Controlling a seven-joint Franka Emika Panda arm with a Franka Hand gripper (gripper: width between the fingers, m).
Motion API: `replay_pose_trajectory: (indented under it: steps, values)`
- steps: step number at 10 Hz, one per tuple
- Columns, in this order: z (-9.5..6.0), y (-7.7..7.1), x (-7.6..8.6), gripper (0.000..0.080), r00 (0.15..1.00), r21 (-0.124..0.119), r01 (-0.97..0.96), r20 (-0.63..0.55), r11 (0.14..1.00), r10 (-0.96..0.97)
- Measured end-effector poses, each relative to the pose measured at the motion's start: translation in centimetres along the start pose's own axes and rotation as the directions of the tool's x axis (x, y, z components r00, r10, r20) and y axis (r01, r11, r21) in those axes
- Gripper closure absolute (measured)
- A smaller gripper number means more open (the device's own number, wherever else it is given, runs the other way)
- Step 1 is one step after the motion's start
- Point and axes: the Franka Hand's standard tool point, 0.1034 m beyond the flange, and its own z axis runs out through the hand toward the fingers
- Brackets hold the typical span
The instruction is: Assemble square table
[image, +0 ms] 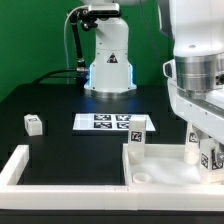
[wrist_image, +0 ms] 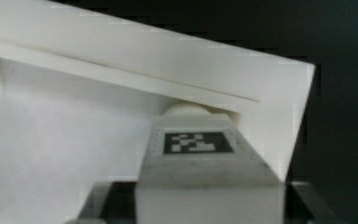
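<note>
Plainly, my claw (wrist_image: 202,195) was clamped on one leg block (wrist_image: 199,162) of the square table, with a finger (wrist_image: 114,206) close against each of its sides. That block was white, and a small black-and-white tag on it faced my wrist camera. Just beyond its far end showed a round corner socket (wrist_image: 194,108) of the tabletop slab (wrist_image: 69,130). The slab was a large white square with a raised rim. It lay on the black table (image: 60,105) toward the exterior view's right, by the white border bars (image: 20,165). A second tagged leg (image: 137,140) stood upright at the slab's corner toward the exterior view's left. A third leg (image: 33,123) lay loose on the table, well apart from the slab, farther to that left. The marker board (image: 108,122) lay flat between those two legs.
</note>
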Motion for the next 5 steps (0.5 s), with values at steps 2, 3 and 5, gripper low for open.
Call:
replay_pose_trajectory:
  steps: [2,3,5]
  values:
    - [0.08,0.03,-0.14,0.0511,0.998,-0.001,-0.064,0.001,0.998,0.064]
    - [0.08,0.05,-0.16,0.0356,1.000,-0.004,0.021,-0.006,1.000,-0.021]
    - [0.10,-0.32,-1.05,0.0228,0.925,-0.017,0.376,-0.053,0.927,-0.376]
